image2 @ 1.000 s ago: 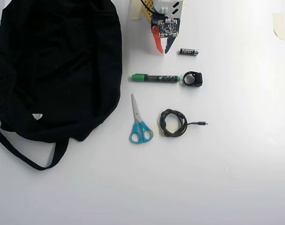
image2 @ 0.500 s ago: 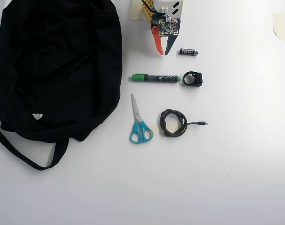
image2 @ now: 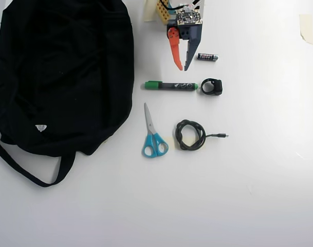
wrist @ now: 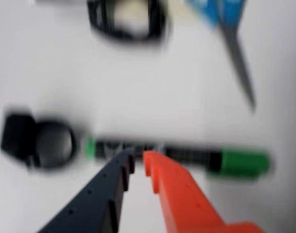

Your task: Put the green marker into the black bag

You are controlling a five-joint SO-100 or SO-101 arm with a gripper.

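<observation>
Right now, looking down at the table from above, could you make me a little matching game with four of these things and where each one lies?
Things:
1. large soft black fabric bag
2. slim black marker with green cap
3. blue-handled scissors
4. short black battery

Places in the overhead view:
A. just right of the gripper
B. filling the left side of the table
C. just below the marker's green cap
D. just below the gripper tips, lying crosswise

Pairs: 1-B, 2-D, 3-C, 4-A
</observation>
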